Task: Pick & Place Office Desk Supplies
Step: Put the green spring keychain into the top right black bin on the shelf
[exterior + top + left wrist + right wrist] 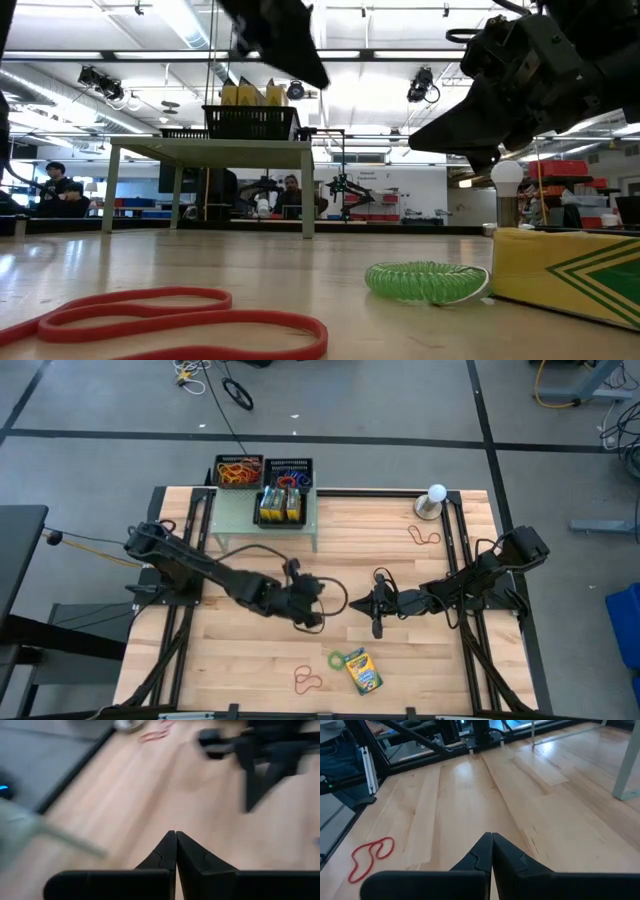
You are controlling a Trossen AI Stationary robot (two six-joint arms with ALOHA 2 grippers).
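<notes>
A yellow-and-green crayon box [362, 670] lies near the tabletop's [250, 660] front edge beside a green coil [335, 658] and red rubber band [307, 680]; the left gripper [308, 620] and right gripper [377, 622] hover mid-tabletop, fingers pressed together, empty.

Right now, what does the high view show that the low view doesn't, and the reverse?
High view only: two trays behind the shelf holding rubber bands, and a red band near the white ball.
Low view only: people in the room behind the table.
Both: the crayon box, green band, red band at the front, the shelf with its tray of boxes, and both pincers, left and right, neither holding anything.
</notes>
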